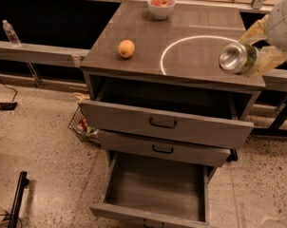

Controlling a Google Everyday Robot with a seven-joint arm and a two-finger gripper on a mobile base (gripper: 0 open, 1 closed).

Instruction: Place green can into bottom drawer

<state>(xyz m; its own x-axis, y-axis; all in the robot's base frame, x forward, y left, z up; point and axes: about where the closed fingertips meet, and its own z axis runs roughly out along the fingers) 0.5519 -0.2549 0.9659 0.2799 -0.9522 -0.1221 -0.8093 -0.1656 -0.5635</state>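
Observation:
The green can point(237, 58) lies on its side in the air, its shiny silver end facing the camera, above the right front corner of the cabinet top point(196, 56). My gripper point(255, 45) is shut on the green can, with pale fingers point(269, 60) above and below it; the white arm enters from the upper right. The bottom drawer point(155, 186) is pulled far out at the lower middle, with a bare grey floor. It is well below and left of the can.
An orange point(126, 48) sits on the cabinet top at the left. A white bowl point(161, 7) with fruit stands at the back. The top drawer point(167, 124) and middle drawer point(162, 149) are partly open. A wire basket point(81, 126) sits on the floor at the left.

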